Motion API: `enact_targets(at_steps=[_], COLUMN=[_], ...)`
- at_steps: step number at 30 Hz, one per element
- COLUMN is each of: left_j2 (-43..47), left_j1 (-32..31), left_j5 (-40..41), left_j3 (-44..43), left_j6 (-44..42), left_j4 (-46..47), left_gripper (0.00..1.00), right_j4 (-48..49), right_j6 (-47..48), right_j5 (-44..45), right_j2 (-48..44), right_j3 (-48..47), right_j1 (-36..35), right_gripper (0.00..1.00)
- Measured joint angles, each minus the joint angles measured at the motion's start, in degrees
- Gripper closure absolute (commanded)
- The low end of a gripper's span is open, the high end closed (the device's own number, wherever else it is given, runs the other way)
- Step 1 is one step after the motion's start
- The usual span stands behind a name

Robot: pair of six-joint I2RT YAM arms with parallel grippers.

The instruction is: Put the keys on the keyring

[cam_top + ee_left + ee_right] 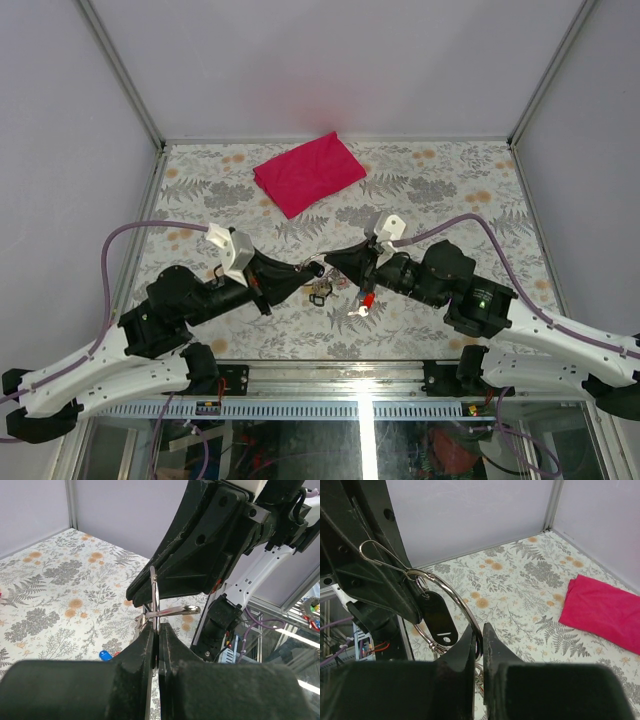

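**Two-arm hold on the keyring.** Both grippers are pinching the keyring (455, 593) between them above the table (440, 200). The left gripper (156, 631) is clamping one edge shut, keeping the ring upright and steady. The right gripper (479, 631) is gripping the opposite arc, probably to work the coil apart. The red key (366, 301) and blue key (105, 655) are lying below, not yet threaded.

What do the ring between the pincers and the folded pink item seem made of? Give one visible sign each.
The keyring looks like polished metal: thin, silvery, with bright glints. The pink cloth looks like soft matte fabric: folded layers, rounded edges, no shine.
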State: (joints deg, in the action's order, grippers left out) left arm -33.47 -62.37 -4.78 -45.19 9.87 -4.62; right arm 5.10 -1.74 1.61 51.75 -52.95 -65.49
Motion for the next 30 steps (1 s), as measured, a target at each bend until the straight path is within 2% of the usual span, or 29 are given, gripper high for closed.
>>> enact_targets(at_steps=[2,6,12,19,30], left_j2=[0.28,1.25,4.37,5.16,4.09], left_j1=[0.00,0.00,0.00,0.00,0.00], left_j5=[0.13,1.27,4.20,7.37,8.09], left_j3=[0.00,0.00,-0.13,-1.14,-1.99], left_j6=[-0.02,0.37,0.09,-1.40,-2.36], left_j4=[0.11,0.37,0.61,-1.11,-2.91], left_gripper=[0.79,0.64,0.60,0.58,0.49], right_j4=[0.20,-4.46,-14.80,-21.46,-27.23], right_j6=[0.28,2.95,6.95,8.31,8.37], right_j5=[-0.20,0.04,2.47,4.00,4.74], right_j2=[0.00,0.02,0.07,0.04,1.16], right_j3=[-0.04,-2.69,-10.47,-11.91,-15.80], right_j1=[0.00,-0.07,-0.02,-0.02,-0.02], right_gripper=[1.00,1.00,1.00,1.00,1.00])
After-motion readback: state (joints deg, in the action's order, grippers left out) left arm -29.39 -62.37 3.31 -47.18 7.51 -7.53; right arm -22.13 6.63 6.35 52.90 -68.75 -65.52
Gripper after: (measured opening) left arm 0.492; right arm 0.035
